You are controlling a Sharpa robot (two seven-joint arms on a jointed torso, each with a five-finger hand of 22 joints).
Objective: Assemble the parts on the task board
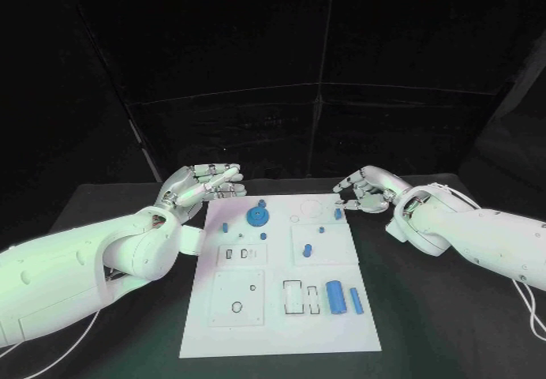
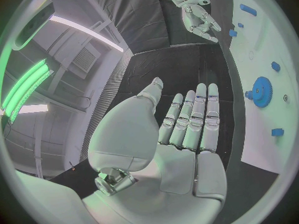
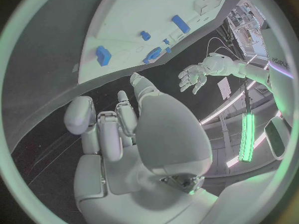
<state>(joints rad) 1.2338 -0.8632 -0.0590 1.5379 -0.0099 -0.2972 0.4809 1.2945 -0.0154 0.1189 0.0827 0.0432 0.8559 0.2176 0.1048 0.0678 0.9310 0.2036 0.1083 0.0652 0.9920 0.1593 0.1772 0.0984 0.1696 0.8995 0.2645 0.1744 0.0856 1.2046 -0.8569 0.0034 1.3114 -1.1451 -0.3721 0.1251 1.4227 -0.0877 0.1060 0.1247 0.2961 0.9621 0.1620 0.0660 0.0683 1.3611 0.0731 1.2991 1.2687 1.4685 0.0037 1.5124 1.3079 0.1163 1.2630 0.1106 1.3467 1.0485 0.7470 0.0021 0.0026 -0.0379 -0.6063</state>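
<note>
The white task board lies in the middle of the black table. At its far end a blue gear sits among small blue pieces, and a blue cylinder and a thinner blue pin lie near its right edge. My left hand hovers over the far left corner, fingers straight and holding nothing; the left wrist view shows its flat palm beside the gear. My right hand hovers at the far right corner with fingers curled in on nothing, as its wrist view confirms.
Empty outlined slots and a recessed square plate mark the near half of the board. Black table surrounds the board on all sides, with a dark curtain behind. A white cable trails from my right arm.
</note>
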